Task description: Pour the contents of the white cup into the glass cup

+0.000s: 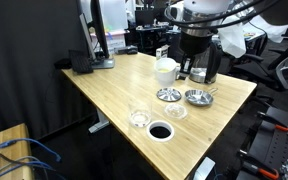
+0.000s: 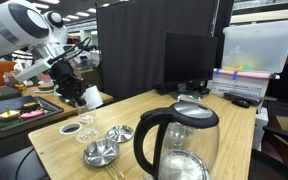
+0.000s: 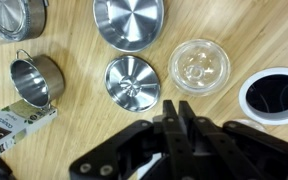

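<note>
The white cup (image 1: 165, 70) is held above the wooden table; it also shows in an exterior view (image 2: 93, 97). The glass cup (image 1: 139, 118) stands toward the front of the table, left of a round cable hole, and shows small in an exterior view (image 2: 70, 128). My gripper (image 1: 190, 68) holds the white cup, above the table. In the wrist view its fingers (image 3: 181, 118) are nearly closed. Neither cup shows clearly in the wrist view.
A silver pan (image 3: 131, 20) (image 3: 132, 80), a silver lid, a clear lid (image 3: 199, 65), a small metal cup (image 3: 34, 78) and a packet (image 3: 14, 125) lie below the gripper. The cable hole (image 3: 276, 95) is at the right. A glass kettle (image 2: 179, 145) is near.
</note>
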Controlling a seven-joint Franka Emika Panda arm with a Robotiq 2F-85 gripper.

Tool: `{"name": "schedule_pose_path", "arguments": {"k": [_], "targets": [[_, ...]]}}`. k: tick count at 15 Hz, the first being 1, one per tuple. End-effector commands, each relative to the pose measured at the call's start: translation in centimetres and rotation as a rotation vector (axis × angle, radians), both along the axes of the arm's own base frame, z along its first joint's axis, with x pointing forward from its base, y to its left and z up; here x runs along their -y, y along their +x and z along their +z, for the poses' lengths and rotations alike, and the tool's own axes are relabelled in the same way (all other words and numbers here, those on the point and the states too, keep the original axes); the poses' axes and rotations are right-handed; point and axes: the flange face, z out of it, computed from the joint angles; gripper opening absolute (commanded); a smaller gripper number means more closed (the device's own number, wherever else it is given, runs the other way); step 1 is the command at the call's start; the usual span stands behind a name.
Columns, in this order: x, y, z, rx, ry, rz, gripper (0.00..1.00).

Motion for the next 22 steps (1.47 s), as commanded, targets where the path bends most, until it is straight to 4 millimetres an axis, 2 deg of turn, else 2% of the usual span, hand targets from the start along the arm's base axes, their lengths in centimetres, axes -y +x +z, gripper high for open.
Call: {"name": "schedule_pose_path", "arguments": {"k": [1,5,8,11,12,14,21,22], "targets": [[-2.2,0.9,0.1,-0.063,-0.122,0.108,0.02],[-5.1,2.0,0.4,-0.065,-0.248,0.221,0.02],[-6.3,3.1,0.4,-0.056,-0.368,0.248,0.02],[-6.6,3.9,-0.4,-0.051,-0.455,0.24,0.02],[-6.2,3.2,-0.1,-0.054,-0.401,0.247,0.09],[-6.4,3.5,-0.6,-0.063,-0.424,0.244,0.09],[-6.5,3.6,-0.6,-0.063,-0.429,0.243,0.09],[-6.5,3.6,-0.6,-0.063,-0.429,0.243,0.02]]}}
